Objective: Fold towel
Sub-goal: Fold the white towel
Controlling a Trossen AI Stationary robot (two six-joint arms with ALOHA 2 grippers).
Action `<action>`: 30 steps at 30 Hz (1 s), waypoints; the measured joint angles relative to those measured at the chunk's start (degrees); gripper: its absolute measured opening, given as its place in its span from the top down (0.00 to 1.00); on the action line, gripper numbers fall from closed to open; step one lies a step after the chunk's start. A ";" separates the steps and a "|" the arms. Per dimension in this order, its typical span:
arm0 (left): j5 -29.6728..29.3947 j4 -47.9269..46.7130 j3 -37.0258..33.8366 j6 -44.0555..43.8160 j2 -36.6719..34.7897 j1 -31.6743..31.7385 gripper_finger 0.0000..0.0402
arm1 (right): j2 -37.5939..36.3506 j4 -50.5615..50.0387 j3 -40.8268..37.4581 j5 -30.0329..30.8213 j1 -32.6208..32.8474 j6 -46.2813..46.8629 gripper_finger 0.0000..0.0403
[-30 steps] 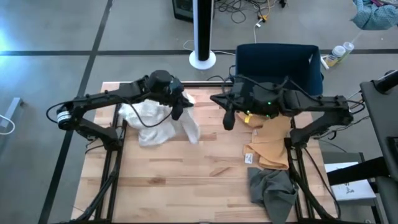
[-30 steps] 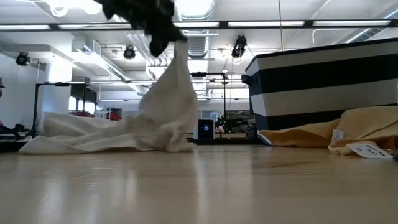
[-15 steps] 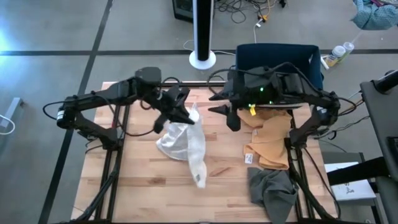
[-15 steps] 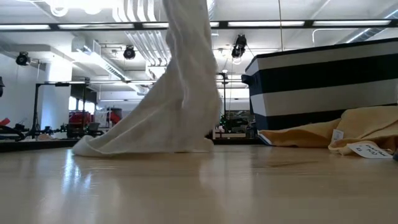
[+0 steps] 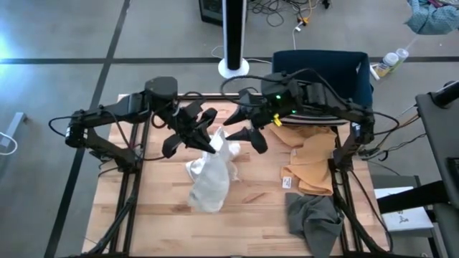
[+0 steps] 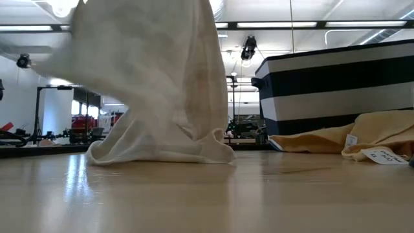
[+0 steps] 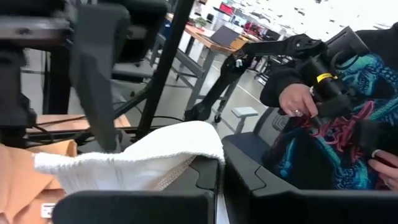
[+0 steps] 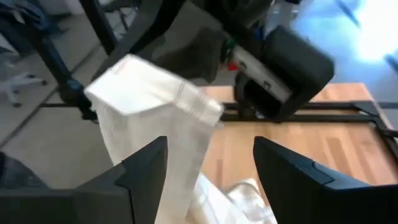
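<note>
Left gripper [image 5: 209,140] pinches the raised white towel [image 5: 209,179]; right gripper [image 5: 240,134], fingers spread just beside it, may miss the swaying edge

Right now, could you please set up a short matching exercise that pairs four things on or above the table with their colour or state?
Things:
1. white towel
2. tan cloth
3. grey cloth
4. right gripper

States:
a. crumpled at the table's near right corner
b. open beside the hanging towel
c. lifted, lower end on the table
d. lying rumpled, white tag showing

Pairs: 1-c, 2-d, 3-a, 4-b
</note>
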 joint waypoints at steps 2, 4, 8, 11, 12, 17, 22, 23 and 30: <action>-0.26 0.00 0.00 -0.20 0.00 -0.97 1.00 | 0.28 2.08 0.00 -4.45 -0.48 1.22 0.41; -1.19 0.07 0.00 -0.09 0.03 -1.84 1.00 | 0.81 3.47 -0.02 -10.46 -0.90 2.67 0.41; -2.62 0.02 -0.02 0.09 0.13 -2.78 1.00 | 2.19 4.18 0.04 -16.54 -1.29 5.03 0.41; -2.80 -0.52 -0.02 0.03 0.13 -2.77 1.00 | 2.95 3.96 0.04 -16.49 -1.33 5.01 0.42; -2.85 -1.16 -0.02 0.11 0.13 -2.77 1.00 | 2.97 3.95 0.03 -16.47 -1.31 5.03 0.43; -2.83 -1.63 -0.04 0.04 0.11 -2.77 1.00 | 2.80 4.50 0.02 -16.67 -1.27 4.59 0.46; -4.05 -2.03 -0.07 0.42 0.13 -2.77 1.00 | 2.73 4.54 0.02 -18.68 -1.29 4.92 0.49; -4.59 -1.98 -0.07 0.46 0.11 -2.77 1.00 | 2.71 4.56 0.02 -18.96 -1.29 5.09 0.49; -5.73 -2.39 -0.07 0.44 0.05 -2.76 1.00 | 2.53 5.60 0.02 -19.12 -0.86 5.05 0.59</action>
